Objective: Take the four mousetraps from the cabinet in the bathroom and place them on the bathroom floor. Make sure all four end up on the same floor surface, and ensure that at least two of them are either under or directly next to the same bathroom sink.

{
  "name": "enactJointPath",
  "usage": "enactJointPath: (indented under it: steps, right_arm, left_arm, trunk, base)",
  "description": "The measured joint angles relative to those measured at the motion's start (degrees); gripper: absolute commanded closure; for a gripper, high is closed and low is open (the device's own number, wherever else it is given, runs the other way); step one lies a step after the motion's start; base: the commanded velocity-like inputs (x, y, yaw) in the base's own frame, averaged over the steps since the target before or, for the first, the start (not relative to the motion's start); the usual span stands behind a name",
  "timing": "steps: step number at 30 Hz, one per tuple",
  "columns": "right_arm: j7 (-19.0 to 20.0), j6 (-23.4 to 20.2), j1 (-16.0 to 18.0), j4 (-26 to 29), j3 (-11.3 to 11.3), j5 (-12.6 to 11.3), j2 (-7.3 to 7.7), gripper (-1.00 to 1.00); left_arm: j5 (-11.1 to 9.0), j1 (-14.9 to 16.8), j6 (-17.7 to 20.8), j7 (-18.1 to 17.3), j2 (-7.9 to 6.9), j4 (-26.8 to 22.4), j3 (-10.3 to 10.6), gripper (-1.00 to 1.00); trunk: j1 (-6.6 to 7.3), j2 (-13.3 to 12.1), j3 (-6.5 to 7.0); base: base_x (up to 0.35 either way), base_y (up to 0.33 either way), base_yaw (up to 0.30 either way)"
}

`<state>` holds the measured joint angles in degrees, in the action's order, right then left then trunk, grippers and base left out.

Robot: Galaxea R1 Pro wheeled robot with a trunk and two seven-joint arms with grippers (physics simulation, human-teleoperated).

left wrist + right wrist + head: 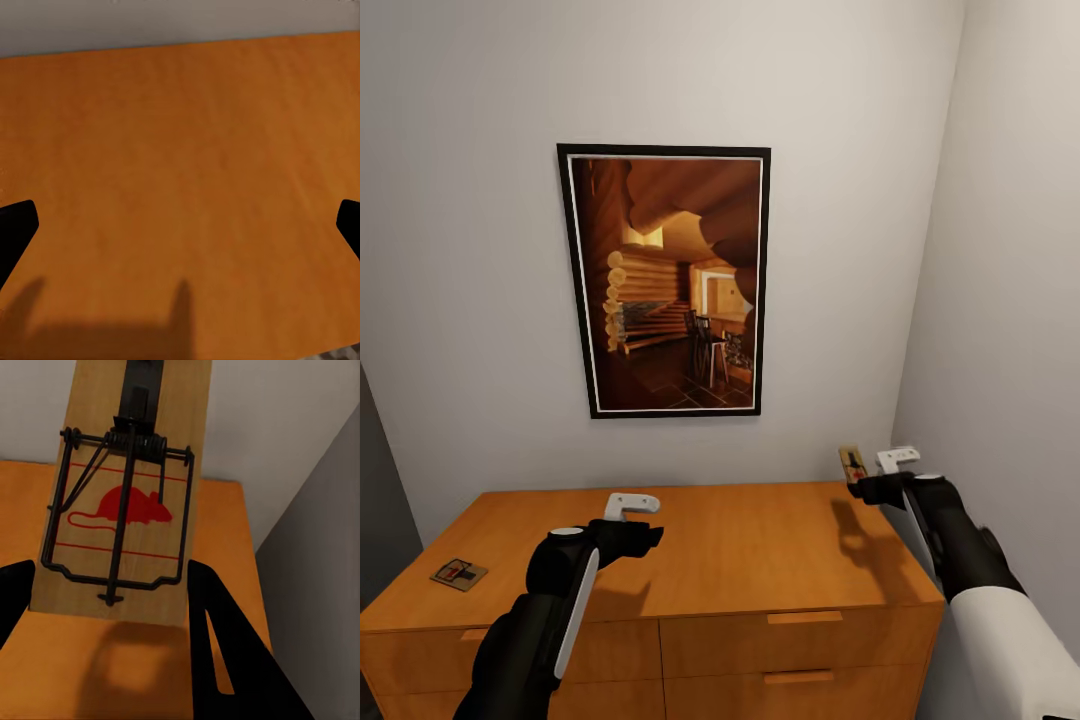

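Holding 1 mousetrap (120,502) lifted off the cabinet (760,545), your right claw (865,480) pinches the board near its lower end, above the cabinet top's back right corner beside the side wall; its red mouse mark and dark wire face the right wrist camera; a second mousetrap (459,574) lies flat on the cabinet top near its front left corner; your left claw (645,520) hangs spread and empty over bare wood mid-top, well apart from that trap; I judge the fetching step is under way, with no trap set down yet on the bathroom floor here; next you need to carry the held trap away from the wall and down to the tiles near the sink, keeping the pinch firm; the left claw could reach for the flat trap.
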<state>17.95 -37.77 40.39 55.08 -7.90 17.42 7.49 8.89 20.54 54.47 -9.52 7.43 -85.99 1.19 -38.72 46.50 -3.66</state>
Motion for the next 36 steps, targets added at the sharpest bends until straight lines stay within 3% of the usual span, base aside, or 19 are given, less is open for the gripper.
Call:
enactJointPath:
  steps: [24,36]
  right_arm:
    - [0.03,-0.28,-0.71,0.59,-0.28,-0.15,0.02,1.0]
    - [-0.01,-0.34,-0.69,0.63,-0.28,-1.6,0.09,1.0]
  left_arm:
    - [0.13,0.0,-0.34,0.05,-0.22,-0.38,-1.37,-1.0]
    - [0.16,0.03,-0.33,0.16,-0.27,-0.43,-1.55,-1.0]
  trunk:
    - [0.0,0.0,0.0]
    - [0.0,0.0,0.0]
  base:
    - [0.0,0.0,0.004]
    - [0.0,0.0,0.24]
